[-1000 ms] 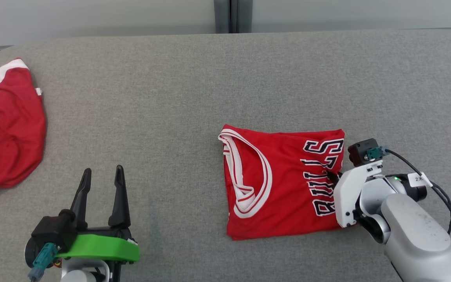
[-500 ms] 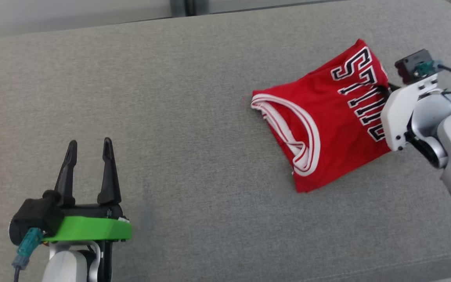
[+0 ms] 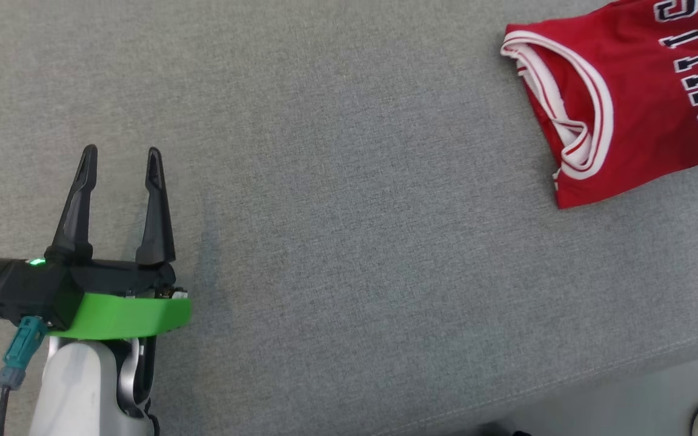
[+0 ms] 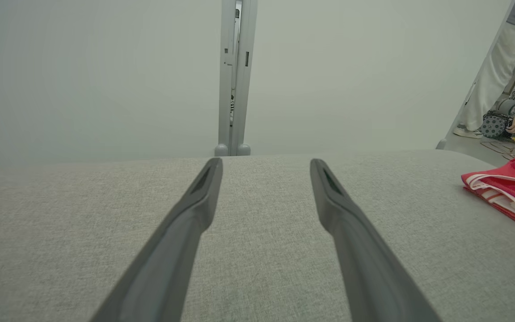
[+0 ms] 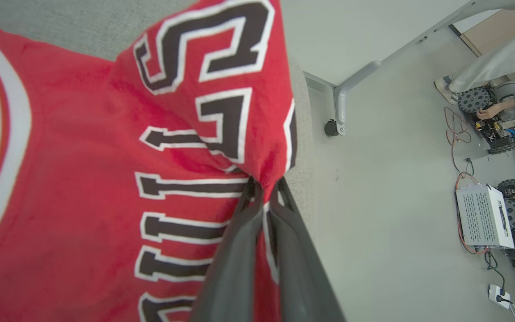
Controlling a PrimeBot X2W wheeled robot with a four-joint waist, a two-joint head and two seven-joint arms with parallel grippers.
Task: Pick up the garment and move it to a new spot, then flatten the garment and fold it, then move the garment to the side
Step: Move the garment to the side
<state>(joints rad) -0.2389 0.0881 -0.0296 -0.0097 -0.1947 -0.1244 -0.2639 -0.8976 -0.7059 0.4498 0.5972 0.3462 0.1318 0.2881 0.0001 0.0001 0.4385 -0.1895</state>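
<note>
Right gripper (image 5: 264,185) is clamped tight! Both dark fingers are pinched together on the edge of the red Bulls jersey (image 5: 105,179), biting in right beside the black-and-white lettering, and the cloth bunches up at the tips. From those fingers the jersey spreads away to their left, letters running one after another, and a white-trimmed opening sits at the far left of the wrist view. Off to the fingers' right there is pale floor (image 5: 373,214), with a white box (image 5: 483,217) and tangled cables farther out.

Over to the left gripper (image 3: 122,158): fingers spread wide with nothing between them, poised over the bare grey upholstered surface (image 3: 349,230). The jersey (image 3: 621,121) lies well apart from it, ahead and far off to its right, lying on the grey cloth with the striped white-and-red trim facing this gripper. A pale sliver at the head view's right edge, over the lettering, is probably the right wrist, though it's hard to call.

From the left wrist, the open fingertips (image 4: 210,172) frame plain grey fabric, the jersey's trimmed edge (image 4: 512,190) peeks in at right, and a person (image 4: 492,85) in pale trousers bends over beyond.
</note>
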